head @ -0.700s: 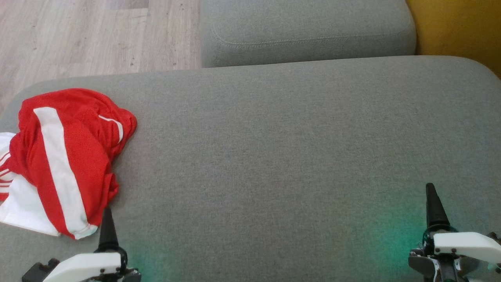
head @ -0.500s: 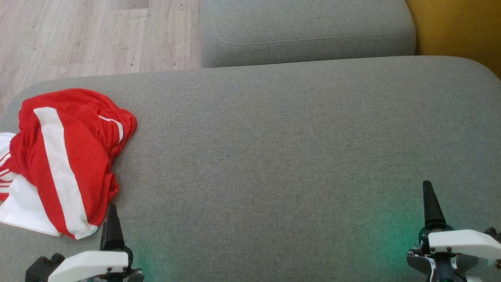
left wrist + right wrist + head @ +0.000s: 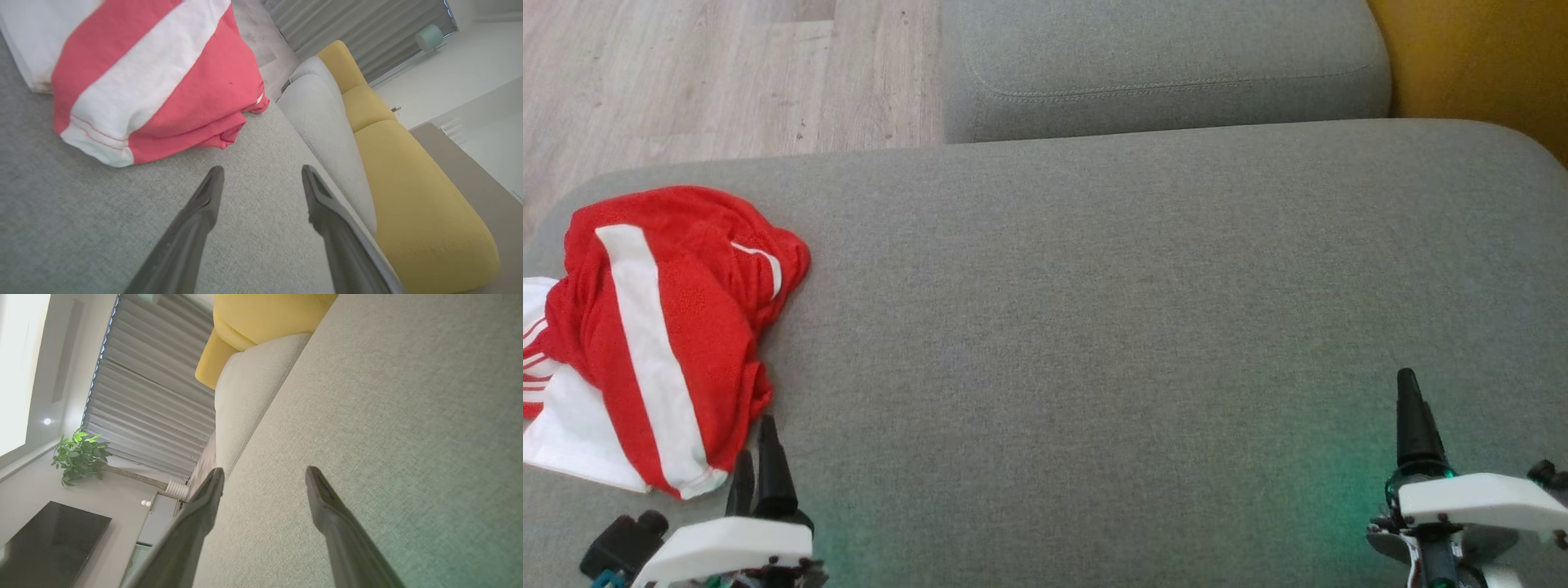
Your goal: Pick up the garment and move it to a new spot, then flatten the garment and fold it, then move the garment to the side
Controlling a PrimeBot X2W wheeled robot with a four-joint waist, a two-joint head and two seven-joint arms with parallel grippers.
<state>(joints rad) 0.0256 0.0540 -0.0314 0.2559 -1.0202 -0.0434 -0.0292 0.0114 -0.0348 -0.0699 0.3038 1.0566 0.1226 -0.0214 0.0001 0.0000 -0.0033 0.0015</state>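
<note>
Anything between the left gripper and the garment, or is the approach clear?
Nothing visible. The left gripper is open, and just bare grey cushion lies between its fingertips and the crumpled red-and-white garment ahead.

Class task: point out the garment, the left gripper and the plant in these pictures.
garment (image 3: 711,327), head view, red middle panel.
left gripper (image 3: 262,170), left wrist view, midway between fingertips.
plant (image 3: 79,455), right wrist view, green leaves.

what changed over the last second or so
The left gripper edged forward and right near the hem of the garment, turning so both fingers show; the right gripper crept forward and slightly left. Both stayed open, holding nothing. The garment lay unmoved on the sofa seat.
</note>
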